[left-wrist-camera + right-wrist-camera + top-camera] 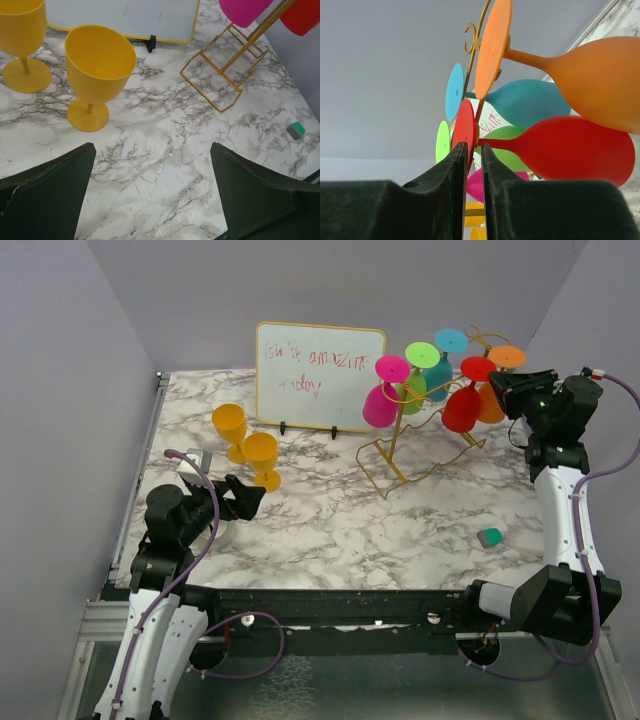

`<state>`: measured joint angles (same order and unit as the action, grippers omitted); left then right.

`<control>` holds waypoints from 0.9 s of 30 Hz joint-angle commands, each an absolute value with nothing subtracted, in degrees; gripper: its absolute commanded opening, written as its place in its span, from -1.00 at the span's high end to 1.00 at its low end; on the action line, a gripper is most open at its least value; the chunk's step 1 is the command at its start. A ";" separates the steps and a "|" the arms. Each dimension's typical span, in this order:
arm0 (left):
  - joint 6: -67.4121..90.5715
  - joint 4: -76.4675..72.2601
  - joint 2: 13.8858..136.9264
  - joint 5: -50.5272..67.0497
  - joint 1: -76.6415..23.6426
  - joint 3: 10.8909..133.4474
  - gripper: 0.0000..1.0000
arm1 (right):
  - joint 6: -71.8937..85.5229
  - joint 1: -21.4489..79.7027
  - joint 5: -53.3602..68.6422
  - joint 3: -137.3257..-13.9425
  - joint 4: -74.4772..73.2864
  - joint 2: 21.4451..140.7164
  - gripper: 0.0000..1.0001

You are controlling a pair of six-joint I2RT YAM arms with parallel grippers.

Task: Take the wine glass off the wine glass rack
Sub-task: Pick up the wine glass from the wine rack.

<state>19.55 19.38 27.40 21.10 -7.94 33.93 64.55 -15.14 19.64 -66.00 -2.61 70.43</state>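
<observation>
The gold wire wine glass rack point(398, 455) stands at the back right, with several coloured glasses hanging upside down from it. A red wine glass point(462, 408) hangs on its right side, next to an orange one point(600, 80). My right gripper point(505, 390) is at the red glass's foot. In the right wrist view its fingers point(474, 145) straddle the red foot disc point(465, 122). The jaws are narrow but a slit still shows beside the disc. Over bare marble at the left, my left gripper point(152, 146) is wide open and holds nothing.
Two yellow glasses point(229, 425) point(261, 455) stand upright on the table ahead of the left gripper. A white board point(320, 375) leans at the back centre. A small green block point(489, 537) lies front right. Grey walls enclose the marble table point(330, 530).
</observation>
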 commanded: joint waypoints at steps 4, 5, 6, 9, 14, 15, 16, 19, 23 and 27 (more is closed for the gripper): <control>19.60 18.72 27.33 20.24 -7.61 34.01 -0.97 | 66.44 -15.69 20.24 -66.88 -1.13 69.66 0.60; 19.60 18.72 27.38 20.29 -7.56 34.01 -0.97 | 66.52 -15.66 20.38 -66.93 -1.06 69.68 0.63; 19.60 18.72 27.34 20.30 -7.56 34.01 -0.97 | 66.81 -15.66 20.44 -66.97 -1.01 69.61 0.65; 19.60 18.72 27.38 20.25 -7.56 34.01 -0.98 | 67.66 -15.69 20.91 -66.97 -0.64 69.32 0.69; 19.61 18.72 27.27 20.21 -7.58 34.01 -0.98 | 68.92 -15.64 21.51 -67.04 -0.49 68.96 0.97; 19.66 18.72 27.27 20.10 -7.56 34.00 -0.98 | 69.03 -15.64 21.46 -67.17 -0.49 68.93 0.98; 19.68 18.72 27.25 20.09 -7.56 33.97 -0.97 | 69.08 -15.64 21.39 -67.41 -0.52 68.96 0.98; 19.69 18.72 27.36 20.10 -7.60 34.01 -0.97 | 69.33 -15.64 21.15 -67.91 -0.56 68.76 0.98; 19.69 18.71 27.43 20.13 -7.50 34.01 -0.97 | 70.66 -15.68 21.17 -68.03 -0.65 68.63 0.99; 19.69 18.72 27.51 20.08 -7.47 34.01 -0.97 | 71.86 -15.68 20.58 -67.86 -0.97 68.02 0.98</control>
